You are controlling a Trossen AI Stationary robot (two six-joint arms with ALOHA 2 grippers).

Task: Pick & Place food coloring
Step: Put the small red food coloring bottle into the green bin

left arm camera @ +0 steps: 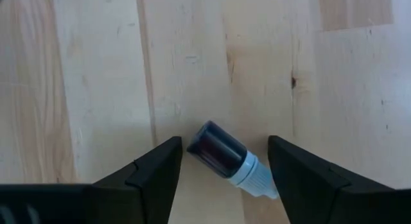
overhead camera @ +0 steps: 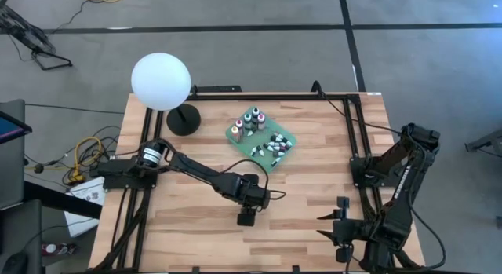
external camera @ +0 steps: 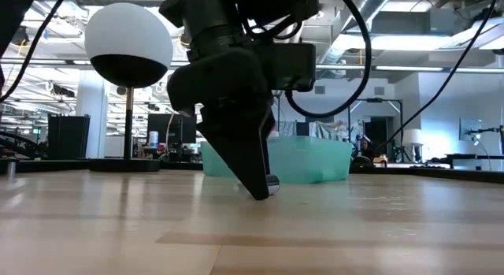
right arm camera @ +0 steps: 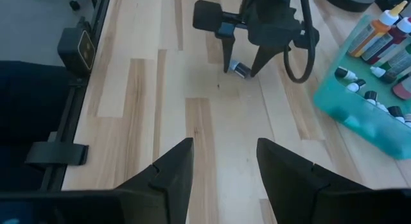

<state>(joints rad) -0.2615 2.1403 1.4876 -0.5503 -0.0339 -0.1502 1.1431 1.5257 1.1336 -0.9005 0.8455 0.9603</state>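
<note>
Lying on the table, a food coloring bottle [left arm camera: 226, 160] sits between the left gripper's [left arm camera: 225, 169] spread jaws.

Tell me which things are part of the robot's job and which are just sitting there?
Part of the job:
- small dark bottle lying on the table between the open left gripper fingers
- bottles in the green tray

Just there:
- white globe lamp
- right gripper, open, waiting at the table's right edge

Left arm stretched to mid-tabletop, its end effector [left arm camera: 223, 169] pointing down, fingers spread. Right arm folded at the right edge, end effector [right arm camera: 225, 163] fingers apart.
</note>
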